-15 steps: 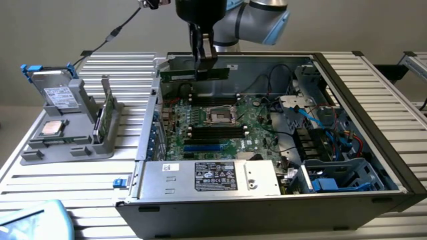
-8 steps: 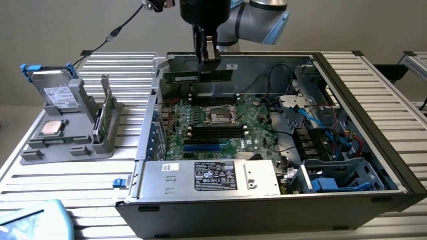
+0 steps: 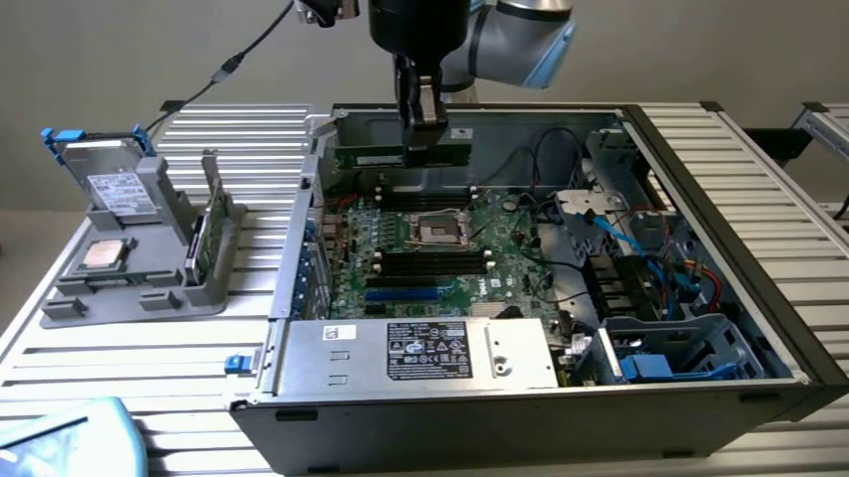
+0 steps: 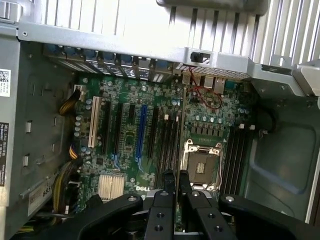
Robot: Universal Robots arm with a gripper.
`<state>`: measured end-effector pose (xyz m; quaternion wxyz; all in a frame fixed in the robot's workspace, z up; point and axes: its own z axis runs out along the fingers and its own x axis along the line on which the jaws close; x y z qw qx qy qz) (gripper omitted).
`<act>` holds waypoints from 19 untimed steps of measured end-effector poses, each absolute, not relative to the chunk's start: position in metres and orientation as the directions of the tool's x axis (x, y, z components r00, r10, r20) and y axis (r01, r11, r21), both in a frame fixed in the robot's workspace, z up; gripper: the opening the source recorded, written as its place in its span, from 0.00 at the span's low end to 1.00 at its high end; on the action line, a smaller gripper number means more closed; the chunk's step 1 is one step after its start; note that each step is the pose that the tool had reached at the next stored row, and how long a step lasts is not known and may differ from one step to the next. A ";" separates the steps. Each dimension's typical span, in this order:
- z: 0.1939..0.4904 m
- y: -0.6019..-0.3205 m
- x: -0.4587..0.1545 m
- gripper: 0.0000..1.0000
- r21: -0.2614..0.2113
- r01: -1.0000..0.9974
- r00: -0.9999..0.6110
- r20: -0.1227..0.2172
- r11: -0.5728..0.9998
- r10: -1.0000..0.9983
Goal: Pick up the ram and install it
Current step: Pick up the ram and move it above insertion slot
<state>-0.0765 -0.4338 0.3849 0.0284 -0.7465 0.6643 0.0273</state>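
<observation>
Power supply sits nearest in the exterior view, a brushed grey steel box with a label on top. Behind it is the green motherboard, with the square metal CPU socket in the middle and long black plastic memory slots on either side. Farther back, over the far slots, the gripper is clamped on the ram. That's the thin green stick hanging level, clear of the board. Looks like the carry-in stage: picked up, not seated. Seating it probably needs the stick lined up along a slot and pressed straight down.
</observation>
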 end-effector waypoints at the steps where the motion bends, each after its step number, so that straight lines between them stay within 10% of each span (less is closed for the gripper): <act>1: 0.384 -0.434 -0.075 0.14 -0.006 -0.994 0.113 -0.076 -0.112 -0.991; 19: 0.372 -0.431 -0.044 0.14 -0.002 -0.997 0.076 -0.031 -0.076 -0.997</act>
